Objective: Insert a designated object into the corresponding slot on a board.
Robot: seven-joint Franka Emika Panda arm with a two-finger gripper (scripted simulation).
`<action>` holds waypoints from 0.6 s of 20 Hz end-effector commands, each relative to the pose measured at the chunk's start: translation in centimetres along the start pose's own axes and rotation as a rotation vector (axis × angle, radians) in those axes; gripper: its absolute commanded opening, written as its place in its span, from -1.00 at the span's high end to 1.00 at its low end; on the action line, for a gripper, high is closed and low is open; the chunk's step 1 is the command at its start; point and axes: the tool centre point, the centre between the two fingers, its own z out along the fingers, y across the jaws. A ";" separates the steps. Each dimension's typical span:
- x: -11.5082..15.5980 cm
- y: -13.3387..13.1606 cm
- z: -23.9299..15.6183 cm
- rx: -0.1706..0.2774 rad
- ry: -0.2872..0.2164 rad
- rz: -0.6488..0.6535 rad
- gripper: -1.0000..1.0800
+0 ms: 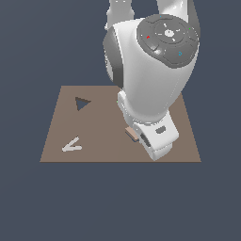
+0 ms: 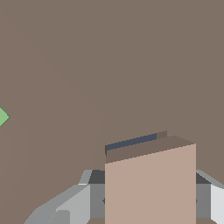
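While lowered over the large flat brown rectangular board (image 1: 117,141), gripper (image 2: 148,197) closed on the small flat tan-pink square tile (image 2: 151,188), grey fingers (image 2: 94,194) pressed against both of its sides. Tile held flat, filling the near part of the wrist view. Just beyond its top edge, a thin blue-grey strip of the dark square slot (image 2: 131,142), mostly hidden by the tile. Board surface plain brown across the rest of the wrist view, with a corner of a green piece (image 2: 2,117) at the frame's edge. From the exterior view, only a small tan sliver of the tile (image 1: 130,133) visible under the white arm, near the board's middle. Dark triangular cutout (image 1: 82,103) toward the exterior view's left, and nearer the front edge a pale V-shaped piece (image 1: 72,146) lying flat on the board. Slot itself hidden behind the arm there.
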 end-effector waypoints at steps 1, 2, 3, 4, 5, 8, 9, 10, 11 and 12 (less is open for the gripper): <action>0.1 0.0 0.0 0.000 0.000 -0.014 1.00; 0.1 -0.1 0.0 0.000 0.000 -0.016 1.00; 0.1 -0.1 0.0 0.000 0.000 -0.016 1.00; 0.1 -0.1 0.0 0.000 0.000 -0.012 1.00; 0.0 -0.1 0.1 0.000 0.000 -0.012 1.00; 0.1 -0.1 0.8 0.000 0.000 -0.015 1.00; 0.1 -0.1 0.9 -0.001 0.000 -0.016 1.00; 0.0 -0.1 1.0 -0.001 0.000 -0.016 1.00; 0.0 -0.1 1.0 -0.001 0.000 -0.016 -0.92; 0.0 -0.1 1.0 -0.001 0.000 -0.016 -0.92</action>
